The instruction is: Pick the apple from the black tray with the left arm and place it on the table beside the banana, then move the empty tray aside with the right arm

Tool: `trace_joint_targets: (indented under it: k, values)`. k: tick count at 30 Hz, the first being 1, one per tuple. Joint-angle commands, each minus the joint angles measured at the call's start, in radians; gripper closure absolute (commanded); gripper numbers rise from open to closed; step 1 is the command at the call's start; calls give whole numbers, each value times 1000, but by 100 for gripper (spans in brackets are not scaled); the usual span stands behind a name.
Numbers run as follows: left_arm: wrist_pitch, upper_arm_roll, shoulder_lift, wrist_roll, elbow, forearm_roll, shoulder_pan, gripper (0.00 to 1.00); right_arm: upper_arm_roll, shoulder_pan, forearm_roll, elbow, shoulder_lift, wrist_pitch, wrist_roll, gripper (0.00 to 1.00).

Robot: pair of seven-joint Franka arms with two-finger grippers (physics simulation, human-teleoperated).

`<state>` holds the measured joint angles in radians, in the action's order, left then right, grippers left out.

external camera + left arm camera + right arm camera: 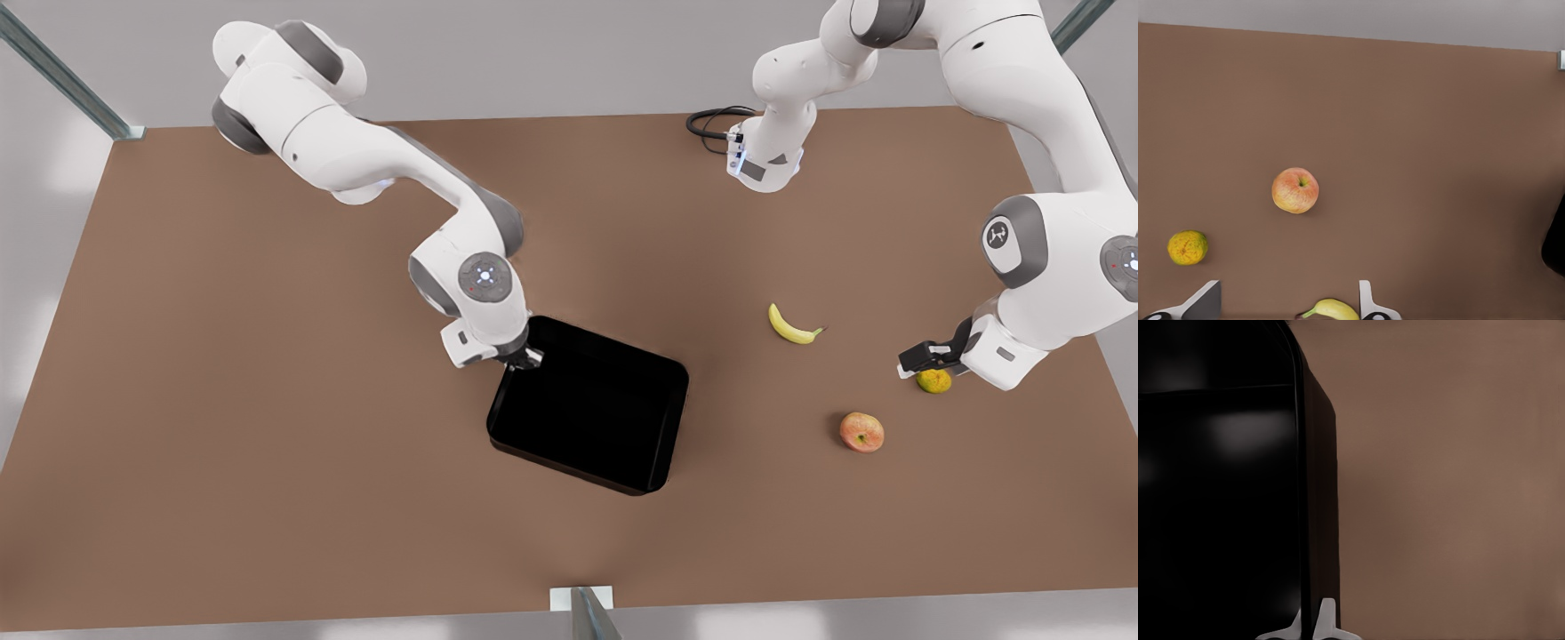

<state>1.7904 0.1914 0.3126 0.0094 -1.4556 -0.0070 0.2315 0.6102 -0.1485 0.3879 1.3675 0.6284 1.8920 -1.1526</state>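
apple (861, 431) already on table (267, 427) near banana (792, 326), first half done. tray (591, 418) empty, not yet moved aside. right gripper (524, 357) clenched on tray rim. left gripper (925, 357) spread, empty, near small fruit (933, 380).

Simulated lab: bare brown table (267, 400), grey walls, frame posts (62, 76)

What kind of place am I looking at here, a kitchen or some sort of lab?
Probably a simulated robot test bench, not a kitchen: a bare brown table with metal frame posts, two white arms, and only a tray, an apple, a banana and a small citrus fruit laid out.
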Motion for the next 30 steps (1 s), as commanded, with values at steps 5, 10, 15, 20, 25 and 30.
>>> trace_joint_targets:
  k: [5, 10, 15, 20, 25, 30]
  values:
    - [0, 0, -1, -16, 0, 1, 0, 0, 3, 236, -53, -4, -93, -255, 864, 89]
    - [0, 0, -1, -16, 0, 1, -1, 0, -85, 377, -57, -24, -99, -277, 1249, 89]
    - [0, 0, 0, -16, 0, -1, -1, 0, -245, 382, -118, -54, -93, -257, 1508, 89]
    - [15, 2, 6, -12, 1, -2, -3, 0, -317, 383, -188, -15, -30, -182, 1601, 89]
    - [15, 2, 6, -12, 3, 19, -4, 0, -319, 397, -188, 1, 22, -179, 1622, 89]
    - [15, 2, 6, -12, 3, 19, -4, 0, -328, 397, -190, -1, 54, -151, 1637, 87]
